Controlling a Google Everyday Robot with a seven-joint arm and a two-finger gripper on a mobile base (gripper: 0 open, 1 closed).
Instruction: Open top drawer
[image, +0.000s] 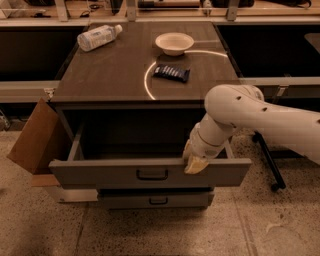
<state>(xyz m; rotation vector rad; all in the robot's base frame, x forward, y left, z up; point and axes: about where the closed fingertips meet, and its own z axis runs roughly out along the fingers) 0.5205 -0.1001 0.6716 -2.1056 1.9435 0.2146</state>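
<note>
Cream jaws on grey top drawer

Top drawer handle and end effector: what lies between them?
Only bare grey front, in the camera view. The end effector sits on the top drawer's upper edge, right of the handle.

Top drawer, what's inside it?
The top drawer looks dark, nothing visible inside. Its front wall and the end effector, at the front's upper edge, hide part.

Tan gripper covers a stretch of the wide grey top drawer rim; white arm runs off right edge.
</note>
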